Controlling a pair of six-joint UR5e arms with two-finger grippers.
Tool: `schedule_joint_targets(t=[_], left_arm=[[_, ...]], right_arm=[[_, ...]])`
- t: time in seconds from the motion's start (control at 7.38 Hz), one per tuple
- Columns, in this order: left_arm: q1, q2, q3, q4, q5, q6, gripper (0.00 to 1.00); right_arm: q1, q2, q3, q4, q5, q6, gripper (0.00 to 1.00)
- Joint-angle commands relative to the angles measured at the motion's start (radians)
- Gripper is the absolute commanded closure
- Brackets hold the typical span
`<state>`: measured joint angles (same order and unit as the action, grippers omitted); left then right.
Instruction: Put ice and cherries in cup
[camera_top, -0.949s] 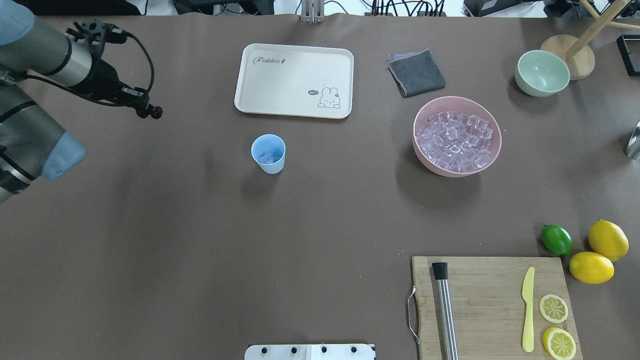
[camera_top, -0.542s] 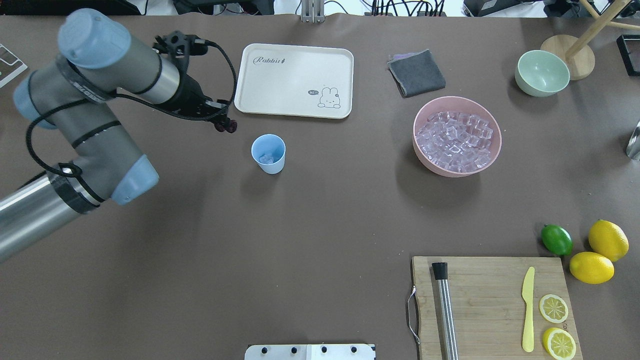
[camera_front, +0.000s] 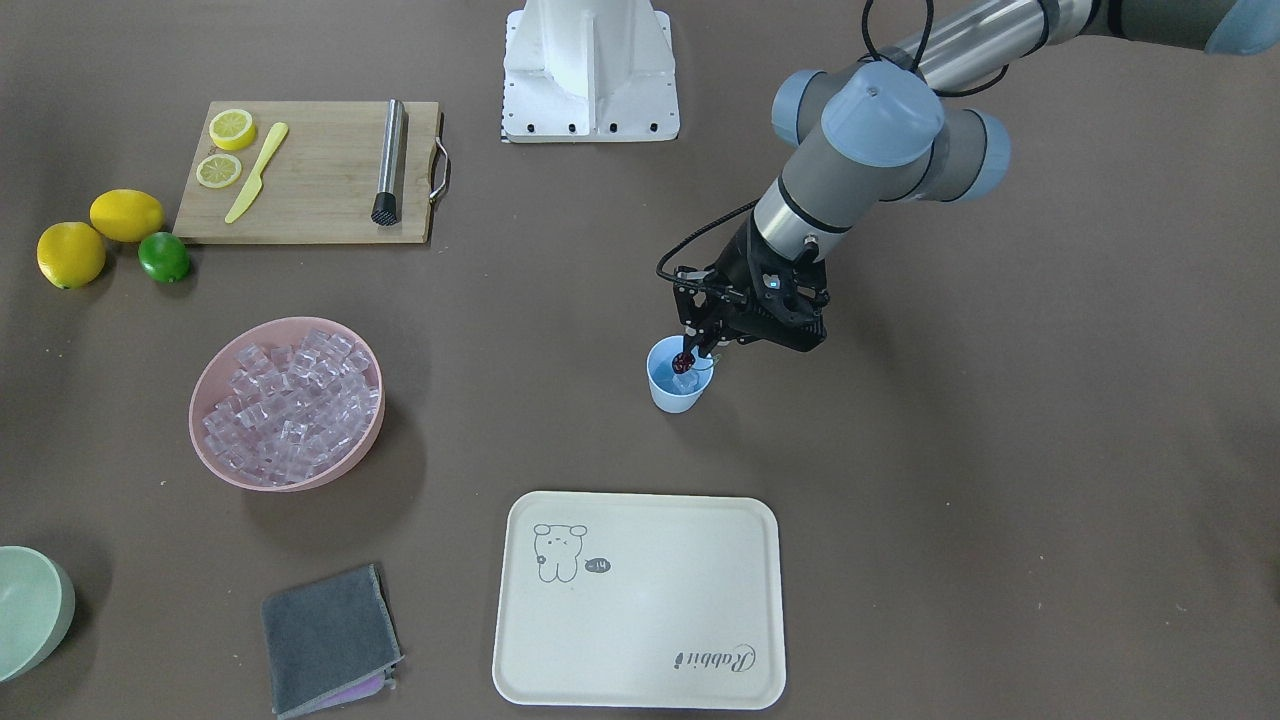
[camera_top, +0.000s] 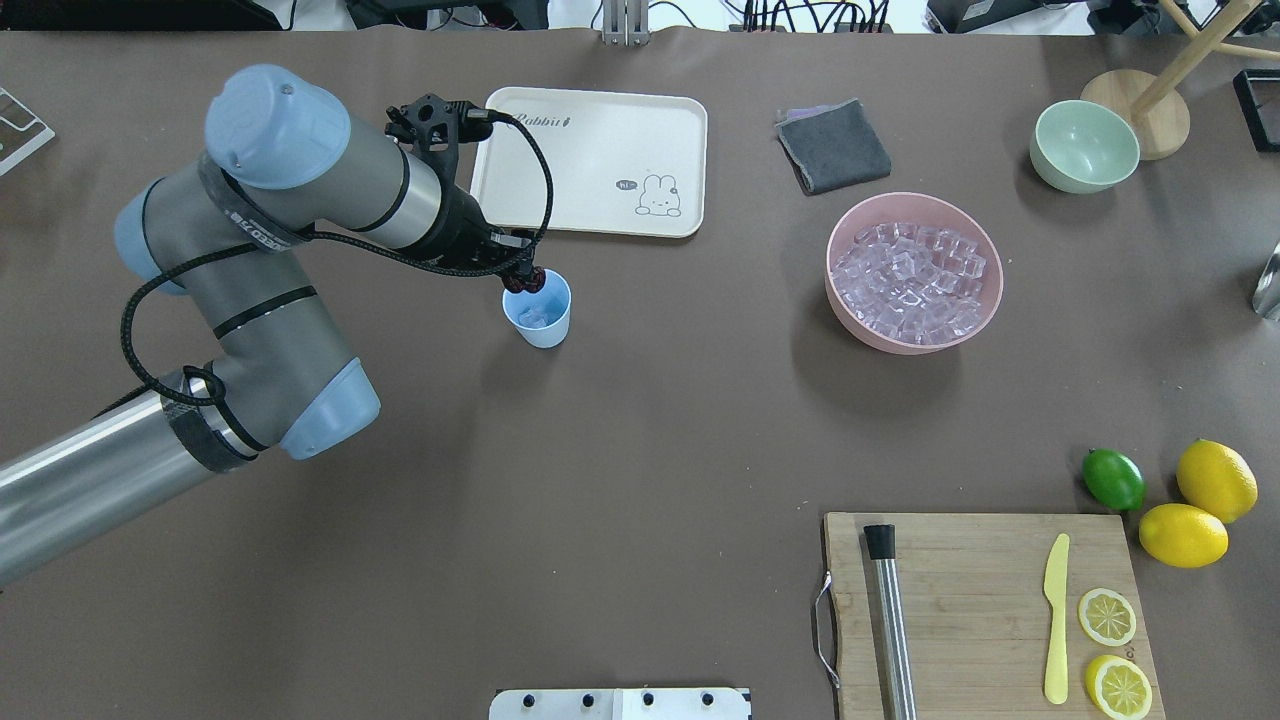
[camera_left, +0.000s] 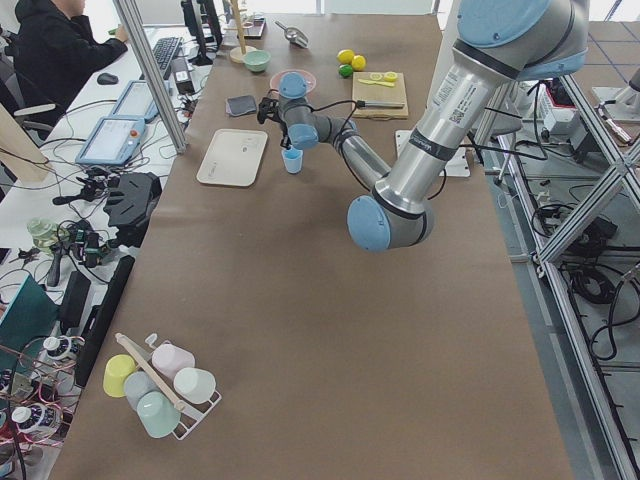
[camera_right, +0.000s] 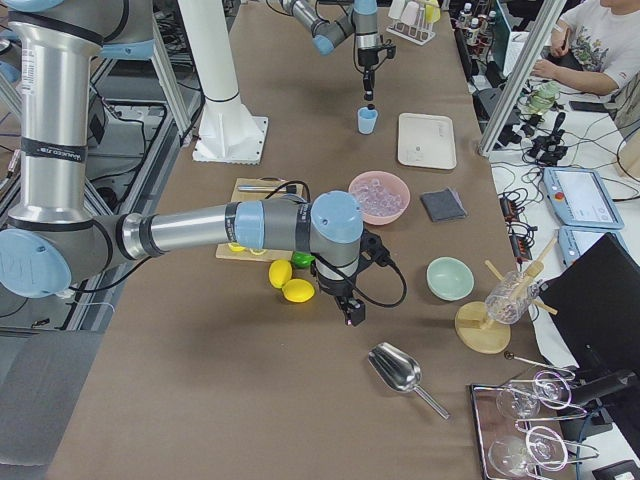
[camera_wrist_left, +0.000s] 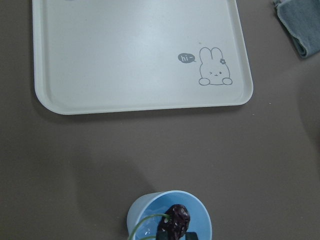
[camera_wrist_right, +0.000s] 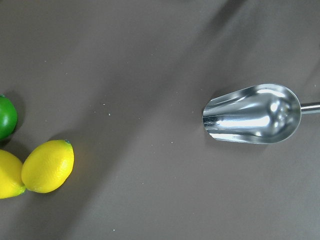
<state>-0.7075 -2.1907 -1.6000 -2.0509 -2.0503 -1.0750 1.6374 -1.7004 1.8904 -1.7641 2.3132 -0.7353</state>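
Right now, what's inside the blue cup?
Ice cubes lie at the bottom of the cup; the cherries, in the left gripper, hang over its mouth. They cover part of the ice.

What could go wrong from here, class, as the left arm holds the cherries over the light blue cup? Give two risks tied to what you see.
1. In the overhead view the cherries hang near the cup's rim, not its centre; released there, they might catch on the rim or fall outside.
2. The left pincer is close to the small cup; a sideways nudge could tip it and spill the ice inside.
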Motion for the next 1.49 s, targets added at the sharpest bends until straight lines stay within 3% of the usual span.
schedule_joint_targets(t=[0.0,0.14,0.27,0.41,0.54,0.81,0.95,1.22,1.36], left_arm=[[0.036,-0.004,0.002,0.0,0.03,-0.008,1.0],[0.037,-0.004,0.0,-0.003,0.029,0.0,0.9],[0.037,-0.009,0.002,-0.003,0.029,0.007,0.49],[0.037,-0.011,0.018,-0.005,0.03,0.015,0.17],[0.034,-0.009,0.034,-0.012,0.03,0.016,0.02],[-0.01,-0.006,0.028,-0.003,0.013,0.043,0.02],[-0.079,0.011,0.022,0.006,-0.075,0.04,0.02],[-0.244,0.205,-0.067,0.044,-0.163,0.129,0.02],[-0.351,0.341,-0.101,0.044,-0.277,0.282,0.02]], right_arm=[[0.001,0.001,-0.005,0.0,0.0,-0.001,0.02],[0.001,-0.002,-0.01,0.0,-0.002,-0.01,0.02],[0.001,-0.004,-0.017,0.0,-0.002,-0.025,0.02],[0.001,-0.007,-0.017,0.0,-0.002,-0.027,0.02],[0.001,-0.012,-0.019,0.0,-0.002,-0.036,0.02],[0.001,-0.013,-0.02,0.0,-0.003,-0.046,0.02],[0.001,-0.013,-0.019,0.0,-0.003,-0.046,0.02],[0.001,-0.015,-0.019,-0.002,0.003,-0.044,0.02],[0.001,-0.015,-0.016,-0.002,0.005,-0.044,0.02]])
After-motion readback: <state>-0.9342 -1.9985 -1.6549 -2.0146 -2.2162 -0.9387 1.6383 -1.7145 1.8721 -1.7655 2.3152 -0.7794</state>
